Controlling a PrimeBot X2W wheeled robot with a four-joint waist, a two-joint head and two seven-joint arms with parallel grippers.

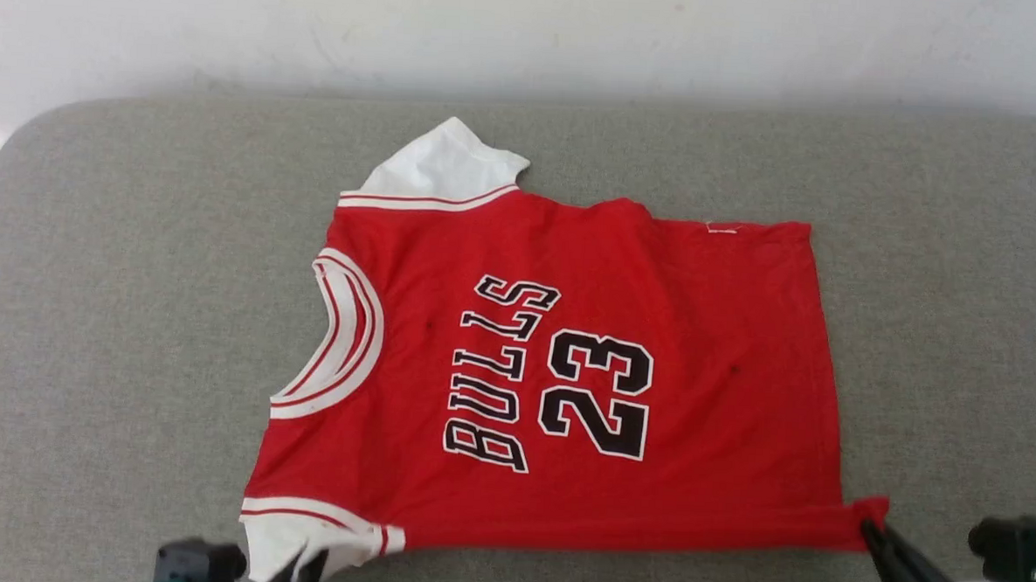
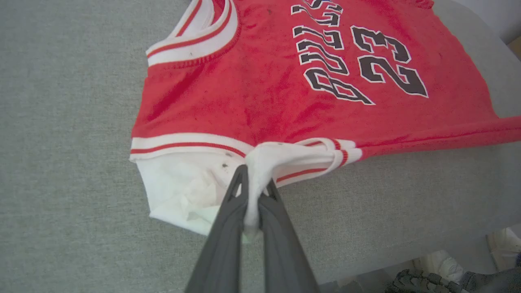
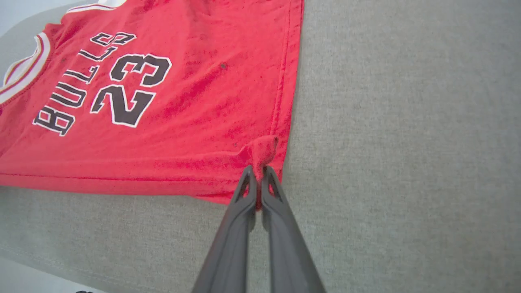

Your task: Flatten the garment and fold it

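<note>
From the head view we see the garment (image 1: 567, 372) whole. It lies spread, print up, on the grey padded surface (image 1: 132, 309), with the collar (image 1: 345, 340) toward our left and the hem toward our right. The far sleeve (image 1: 445, 170) sticks out toward the white wall (image 1: 529, 29). The grips are hard to read there: the left gripper (image 1: 303, 575) is cut off by the bottom edge. Of the right gripper (image 1: 870, 529) we see little more than one dark finger touching the red corner.

The wrist views show more. In the left wrist view both fingers are closed tight on a bunched fold of the near sleeve (image 2: 179, 191). White cloth is squeezed up between them and the striped cuff is drawn toward the tips. In the right wrist view the fingers are pressed together on the near hem corner (image 3: 262, 150), which puckers into a small red knot just above the tips. In the head view the near edge runs between the two grips as a straight, taut-looking line.

The near sleeve is crumpled, so we cannot tell how its layers lie. A small white mark (image 1: 722, 229) sits at the garment's far edge. Past the surface's edge, in the lower right corner of the left wrist view, we make out pale shapes and a dark textured object (image 2: 411, 280), too cut off to name.
</note>
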